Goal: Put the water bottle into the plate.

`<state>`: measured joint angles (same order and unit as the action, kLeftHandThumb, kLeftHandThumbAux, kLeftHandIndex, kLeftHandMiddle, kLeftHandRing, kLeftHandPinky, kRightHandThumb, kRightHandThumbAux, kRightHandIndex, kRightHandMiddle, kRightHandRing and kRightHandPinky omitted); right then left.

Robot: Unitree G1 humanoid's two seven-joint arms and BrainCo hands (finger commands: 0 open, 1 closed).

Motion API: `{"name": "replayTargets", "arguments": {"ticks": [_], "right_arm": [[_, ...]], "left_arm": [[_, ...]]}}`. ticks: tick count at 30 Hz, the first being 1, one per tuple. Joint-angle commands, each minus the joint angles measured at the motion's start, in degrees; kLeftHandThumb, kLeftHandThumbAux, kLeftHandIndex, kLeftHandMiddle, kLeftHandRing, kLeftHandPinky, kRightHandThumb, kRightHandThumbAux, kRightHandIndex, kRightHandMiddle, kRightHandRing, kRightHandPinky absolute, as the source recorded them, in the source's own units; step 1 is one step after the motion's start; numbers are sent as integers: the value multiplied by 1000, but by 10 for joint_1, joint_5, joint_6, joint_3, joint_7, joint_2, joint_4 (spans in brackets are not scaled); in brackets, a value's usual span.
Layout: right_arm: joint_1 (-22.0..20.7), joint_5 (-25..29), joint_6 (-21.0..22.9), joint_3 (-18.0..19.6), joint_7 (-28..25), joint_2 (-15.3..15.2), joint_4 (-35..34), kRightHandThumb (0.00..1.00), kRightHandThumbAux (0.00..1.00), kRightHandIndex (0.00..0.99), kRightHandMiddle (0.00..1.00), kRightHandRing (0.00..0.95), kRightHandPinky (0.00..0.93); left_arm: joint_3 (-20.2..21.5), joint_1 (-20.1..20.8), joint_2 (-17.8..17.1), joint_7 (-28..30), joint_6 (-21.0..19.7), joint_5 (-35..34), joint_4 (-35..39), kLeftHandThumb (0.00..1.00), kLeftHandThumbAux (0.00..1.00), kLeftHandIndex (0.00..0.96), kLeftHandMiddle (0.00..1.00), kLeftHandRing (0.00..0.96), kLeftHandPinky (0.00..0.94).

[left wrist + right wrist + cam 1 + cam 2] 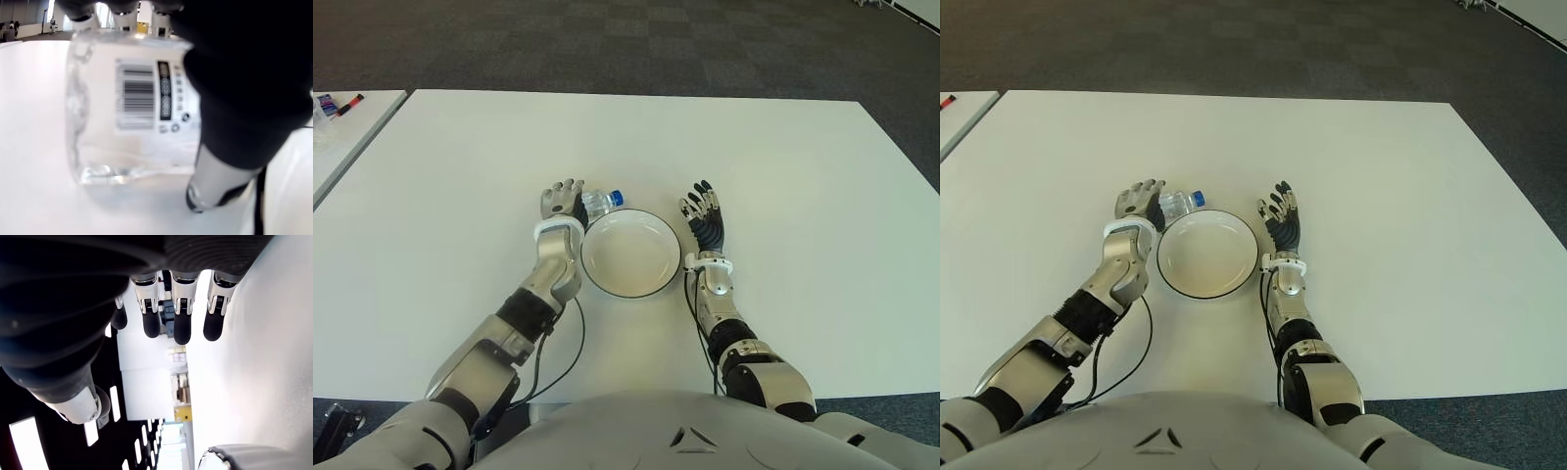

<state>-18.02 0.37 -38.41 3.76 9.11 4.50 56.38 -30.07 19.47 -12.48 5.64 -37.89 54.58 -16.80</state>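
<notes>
Fingers [122,6] of my left hand [562,201] reach over the top of the water bottle [600,202], and the thumb comes down its near side in the wrist view, though I can't tell whether the hand has closed around the body or how firm any hold is. Bottle's lying on its side on the table [803,166], clear body by the palm, blue cap [616,197] sticking out toward my right. Its long axis runs roughly left to right, along the far-left edge of the plate [592,279].

That's the relation I care about: the plate sits just beside the bottle, nearer to me and a little to the right, so the bottle has to go up over the dark rim and back toward me. Left hand is clearly the one for it; it's already beside the thing. I'd guess the bottle fits across the plate if I keep the axis as it is.

Right hand [707,217] shows just to the right of the plate, fingers straight and slightly spread, holding nothing, well clear of the bottle.

Watch point for me: a round bottle may roll in the plate once I let go
</notes>
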Motion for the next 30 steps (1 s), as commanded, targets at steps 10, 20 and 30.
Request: {"name": "replayTargets", "arguments": {"ticks": [10,20,30], "right_arm": [[37,4,26,3,1,24,23,33,708,76,127,139,181],[36,5,25,4,0,24,24,36,713,77,129,139,180],[37,6,26,4,0,24,22,40,706,78,129,139,181]], "left_arm": [[-7,-2,14,2,0,-10,-22,0,900,0,0,0,71],[-8,0,16,2,1,-10,-26,0,899,0,0,0,68],[-9,2,16,1,3,-10,-30,0,896,0,0,0,71]]}}
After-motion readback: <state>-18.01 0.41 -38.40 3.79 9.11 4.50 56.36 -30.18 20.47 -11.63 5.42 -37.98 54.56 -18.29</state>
